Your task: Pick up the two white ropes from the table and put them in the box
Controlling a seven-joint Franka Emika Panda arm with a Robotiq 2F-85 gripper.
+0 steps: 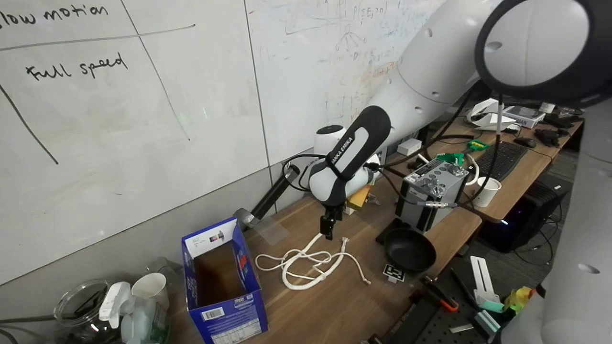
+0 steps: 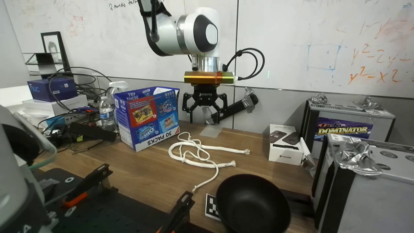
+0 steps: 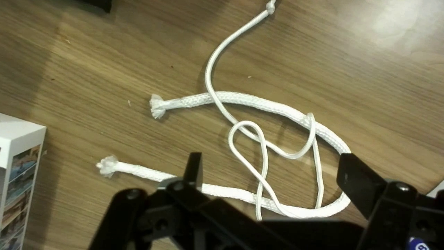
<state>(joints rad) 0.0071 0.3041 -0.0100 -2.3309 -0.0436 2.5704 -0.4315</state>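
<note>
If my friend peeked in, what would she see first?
Probably the white robot arm, its black pincer hanging open above the table. Next, perhaps, comes the bright blue snack box, standing beside the looping white ropes. The round black pan, near a checkered marker, may come third.

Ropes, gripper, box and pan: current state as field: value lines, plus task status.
gripper: open, raised above the table, holding nothing
thick rope: on the table, bent into a U, both ends showing
thin rope: on the table, looped and lying across the thick rope
box: blue, opening up, beside the ropes, no rope seen inside
pan: black, on the table next to a checkered marker
task status: neither rope boxed yet
</note>
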